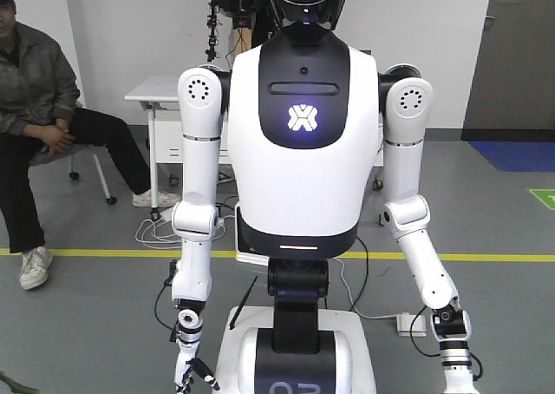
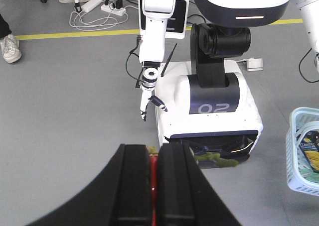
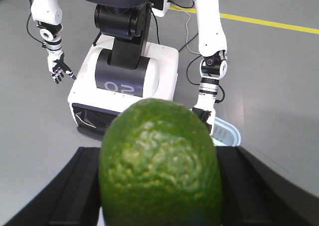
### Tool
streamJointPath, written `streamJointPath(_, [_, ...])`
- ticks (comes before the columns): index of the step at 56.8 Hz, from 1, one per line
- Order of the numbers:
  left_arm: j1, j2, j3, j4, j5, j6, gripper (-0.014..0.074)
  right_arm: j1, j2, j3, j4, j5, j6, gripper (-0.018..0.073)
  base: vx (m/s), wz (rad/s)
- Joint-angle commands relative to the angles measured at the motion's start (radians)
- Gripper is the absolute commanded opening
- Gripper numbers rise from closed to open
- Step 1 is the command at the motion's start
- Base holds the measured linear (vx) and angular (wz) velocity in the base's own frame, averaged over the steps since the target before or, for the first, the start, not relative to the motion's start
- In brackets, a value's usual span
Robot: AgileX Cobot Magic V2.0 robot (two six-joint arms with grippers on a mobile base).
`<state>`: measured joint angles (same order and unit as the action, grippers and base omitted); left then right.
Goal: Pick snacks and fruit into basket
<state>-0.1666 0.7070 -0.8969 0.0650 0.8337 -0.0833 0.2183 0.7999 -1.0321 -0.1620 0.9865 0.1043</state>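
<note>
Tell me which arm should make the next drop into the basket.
Right. The right end effector grips a lime, with the basket just beyond it. The left end effector is shut on a red item with a green stem sticking out past its fingertips.

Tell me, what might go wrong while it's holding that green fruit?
1. The lime is round and bulges well past the right gripper, so it could slip out on the way.
2. The basket hangs from another robot's hand and is only partly in view. A release off its centre could bounce the lime off the rim.
3. That robot stands close beside the basket, and a wide swing might clip it.
</note>
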Motion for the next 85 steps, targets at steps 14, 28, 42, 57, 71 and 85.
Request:
streamJointPath(14, [-0.002,0.004,-0.033,0.001,-0.076,-0.005,-0.0006,-0.002,-0.001,-0.031,-0.022,-0.075,-0.006,-0.0007,0.00,0.00])
streamJointPath(28, [-0.002,0.004,-0.033,0.001,-0.076,-0.005,-0.0006,-0.002,-0.001,-0.031,-0.022,-0.075,-0.006,-0.0007,0.00,0.00])
streamJointPath(42, [-0.002,0.004,-0.033,0.001,-0.076,-0.005,-0.0006,-0.002,-0.001,-0.031,-0.022,-0.075,-0.006,-0.0007,0.00,0.00])
streamJointPath(57, [-0.002,0.004,-0.033,0.001,-0.076,-0.005,-0.0006,-0.002,-0.001,-0.031,-0.022,-0.075,-0.006,-0.0007,0.00,0.00])
streamJointPath(71, [-0.002,0.004,-0.033,0.001,-0.076,-0.005,-0.0006,-0.002,-0.001,-0.031,-0.022,-0.074,-0.006,-0.0007,0.00,0.00])
streamJointPath(85, [-0.002,0.004,-0.033,0.001,-0.076,-0.005,-0.0006,-0.002,-0.001,-0.031,-0.022,-0.074,-0.006,-0.0007,0.00,0.00])
